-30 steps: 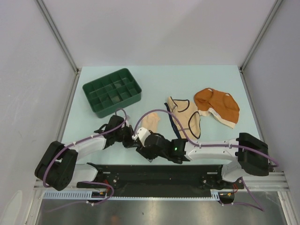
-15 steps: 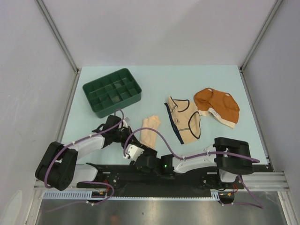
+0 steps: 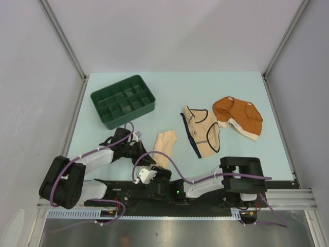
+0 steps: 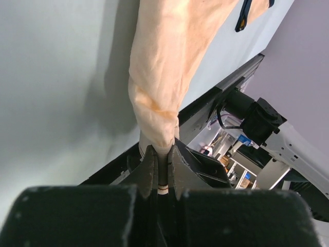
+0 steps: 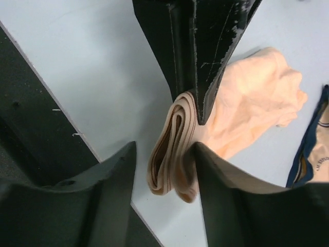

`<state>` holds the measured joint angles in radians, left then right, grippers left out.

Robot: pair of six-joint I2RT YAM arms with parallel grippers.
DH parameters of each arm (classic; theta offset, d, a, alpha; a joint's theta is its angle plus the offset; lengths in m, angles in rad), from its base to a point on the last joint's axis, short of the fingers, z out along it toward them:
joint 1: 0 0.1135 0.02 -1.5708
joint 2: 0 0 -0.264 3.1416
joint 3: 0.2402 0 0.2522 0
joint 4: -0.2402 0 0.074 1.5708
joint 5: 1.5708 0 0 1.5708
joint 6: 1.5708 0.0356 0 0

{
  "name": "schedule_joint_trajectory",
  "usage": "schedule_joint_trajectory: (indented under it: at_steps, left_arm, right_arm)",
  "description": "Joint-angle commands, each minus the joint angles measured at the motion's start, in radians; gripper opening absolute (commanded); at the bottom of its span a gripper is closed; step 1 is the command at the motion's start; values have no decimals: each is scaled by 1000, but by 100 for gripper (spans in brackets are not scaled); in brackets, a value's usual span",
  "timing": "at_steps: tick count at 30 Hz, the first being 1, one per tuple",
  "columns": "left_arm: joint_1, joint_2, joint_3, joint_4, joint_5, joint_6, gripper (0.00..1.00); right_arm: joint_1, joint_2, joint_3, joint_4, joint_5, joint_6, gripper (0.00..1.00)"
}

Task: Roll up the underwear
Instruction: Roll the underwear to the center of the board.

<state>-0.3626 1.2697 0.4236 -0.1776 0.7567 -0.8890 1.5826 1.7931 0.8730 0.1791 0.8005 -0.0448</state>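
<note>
The pale peach underwear (image 3: 164,144) lies bunched lengthwise near the table's front edge. My left gripper (image 3: 148,158) is shut on its near, folded waistband end (image 4: 161,145). In the left wrist view the peach cloth (image 4: 169,67) stretches away from the jaws. My right gripper (image 5: 164,172) stands open around that same folded end (image 5: 172,154); its right finger (image 5: 226,180) touches the cloth and its left finger (image 5: 103,180) stands apart from it. The left gripper's dark fingers (image 5: 200,51) come in from above. The cream underwear with black trim (image 3: 202,131) and the rust-orange one (image 3: 238,117) lie flat to the right.
A dark green compartment tray (image 3: 123,100) stands at the back left. The black base rail (image 3: 216,186) runs along the near edge, right beside both grippers. The right arm (image 3: 216,177) lies folded low along that rail.
The right arm has swung back to the near edge and brought its gripper round the garment's near end, its jaws narrowing. The left gripper has kept its hold and drawn the peach cloth nearer.
</note>
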Motion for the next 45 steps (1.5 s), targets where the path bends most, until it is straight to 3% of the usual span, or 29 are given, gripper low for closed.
schedule_joint_trajectory:
  at_steps: [1, 5, 8, 9, 11, 16, 19, 29, 31, 39, 45]
  left_arm:
    - [22, -6, -6, -11, 66, 1, 0]
    - [28, -10, -5, -17, 69, 2, 0]
    - [30, -4, -5, -19, 66, 13, 1]
    - [30, -1, -8, -16, 67, 12, 0]
    - [30, -6, -11, -7, 67, 10, 1]
    - [37, -9, 4, -31, 34, 51, 0]
    - [50, -16, 15, -54, -6, 88, 7]
    - [137, -145, -6, -22, -157, 79, 75]
    - [151, -173, -48, 35, -177, 35, 82]
    - [149, -268, -63, 30, -348, 82, 82]
    - [142, -331, -88, 61, -376, 169, 78]
  right_arm:
    - [24, 34, -6, 94, 181, 2, 46]
    - [19, 32, -6, 68, 218, 34, 32]
    - [10, 20, -9, 59, 161, 40, 17]
    - [5, 17, -11, 57, 117, 40, 8]
    - [-9, 11, -11, 42, 48, 39, 1]
    - [-47, -24, -14, 5, -116, 39, 0]
    - [-88, -67, -16, -33, -222, 58, 0]
    - [-254, -189, -11, -173, -587, 103, 0]
    - [-301, -193, -11, -173, -661, 105, 0]
    - [-466, -150, 24, -205, -949, 108, 0]
    - [-547, -78, 81, -231, -1121, 109, 0]
